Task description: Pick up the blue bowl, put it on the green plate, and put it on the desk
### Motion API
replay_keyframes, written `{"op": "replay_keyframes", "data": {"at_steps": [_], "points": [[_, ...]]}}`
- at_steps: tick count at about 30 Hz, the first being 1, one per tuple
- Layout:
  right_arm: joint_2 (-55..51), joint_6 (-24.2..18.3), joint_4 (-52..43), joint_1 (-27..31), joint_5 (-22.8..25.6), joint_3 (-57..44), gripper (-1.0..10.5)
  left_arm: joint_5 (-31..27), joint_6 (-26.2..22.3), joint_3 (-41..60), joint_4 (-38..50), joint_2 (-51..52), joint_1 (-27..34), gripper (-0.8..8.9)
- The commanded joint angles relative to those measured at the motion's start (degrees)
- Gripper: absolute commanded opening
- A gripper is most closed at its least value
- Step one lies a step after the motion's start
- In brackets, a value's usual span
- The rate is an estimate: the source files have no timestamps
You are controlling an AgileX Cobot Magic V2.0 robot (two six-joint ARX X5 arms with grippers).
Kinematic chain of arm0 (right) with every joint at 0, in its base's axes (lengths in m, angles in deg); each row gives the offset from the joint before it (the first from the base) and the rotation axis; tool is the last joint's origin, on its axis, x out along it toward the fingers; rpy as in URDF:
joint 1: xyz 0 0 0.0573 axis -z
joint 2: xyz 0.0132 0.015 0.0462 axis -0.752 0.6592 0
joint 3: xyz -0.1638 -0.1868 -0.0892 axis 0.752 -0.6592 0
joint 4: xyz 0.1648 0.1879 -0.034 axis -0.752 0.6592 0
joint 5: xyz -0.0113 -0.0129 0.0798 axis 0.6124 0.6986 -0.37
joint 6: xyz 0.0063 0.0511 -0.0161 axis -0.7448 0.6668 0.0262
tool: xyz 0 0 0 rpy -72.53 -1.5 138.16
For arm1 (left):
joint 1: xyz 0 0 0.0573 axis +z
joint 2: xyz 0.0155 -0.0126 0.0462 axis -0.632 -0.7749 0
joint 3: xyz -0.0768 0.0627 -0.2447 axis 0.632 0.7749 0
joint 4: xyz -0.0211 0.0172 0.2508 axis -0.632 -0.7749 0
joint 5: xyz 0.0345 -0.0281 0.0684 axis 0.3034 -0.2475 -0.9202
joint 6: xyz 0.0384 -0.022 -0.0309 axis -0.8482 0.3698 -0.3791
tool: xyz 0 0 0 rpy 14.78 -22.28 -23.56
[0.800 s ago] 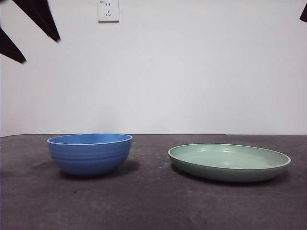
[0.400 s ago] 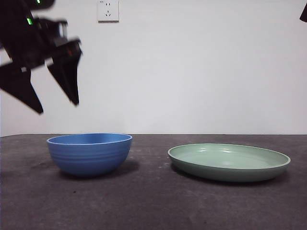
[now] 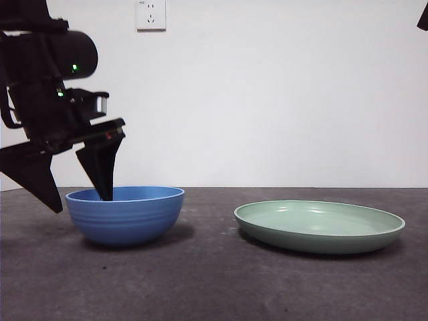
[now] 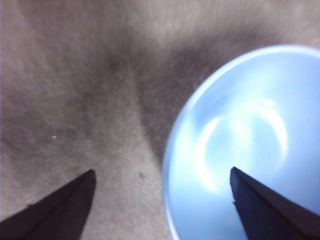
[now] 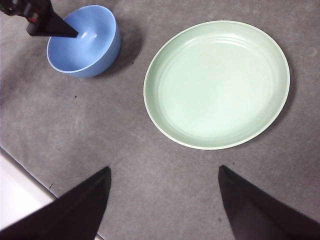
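Note:
The blue bowl (image 3: 125, 214) stands on the desk (image 3: 214, 284) at the left. The green plate (image 3: 319, 226) lies to its right, apart from it and empty. My left gripper (image 3: 81, 202) is open and low over the bowl's left rim, with one jaw inside the bowl and the other outside it. The left wrist view shows the bowl (image 4: 250, 130) blurred, with its rim between the jaws of the left gripper (image 4: 162, 170). My right gripper (image 5: 164, 168) is open and empty, high above the desk, looking down on the bowl (image 5: 85, 42) and the plate (image 5: 217, 82).
A white wall with a power socket (image 3: 151, 15) stands behind the desk. The right arm shows only as a black tip (image 3: 423, 17) at the top right corner. The desk's edge (image 5: 20, 165) meets a white strip below the right wrist camera.
The left arm has come down from the top left corner to the bowl; its open jaws now straddle the bowl's left rim. Bowl and plate have not moved.

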Motion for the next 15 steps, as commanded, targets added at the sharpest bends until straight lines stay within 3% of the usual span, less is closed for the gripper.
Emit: {"op": "replay_keyframes", "data": {"at_steps": [1, 4, 7, 11, 15], "points": [[0.4, 0.2, -0.6, -0.2, -0.1, 1.2, 3.4, -0.3, 0.2, -1.2, 0.2, -1.6, -0.3, 3.36], [0.4, 0.2, -0.6, -0.2, -0.1, 1.2, 3.4, -0.3, 0.2, -1.2, 0.3, -1.6, -0.3, 3.06], [0.4, 0.2, -0.6, -0.2, -0.1, 1.2, 3.4, -0.3, 0.8, -1.2, 0.3, -1.6, -0.4, 1.54], [0.4, 0.2, -0.6, -0.2, -0.1, 1.2, 3.4, -0.3, 1.5, -1.2, 0.5, -1.6, -0.4, 0.22], [0.4, 0.2, -0.6, -0.2, -0.1, 1.2, 3.4, -0.3, 1.6, -1.2, 0.5, -1.5, -0.4, 0.10]]}}
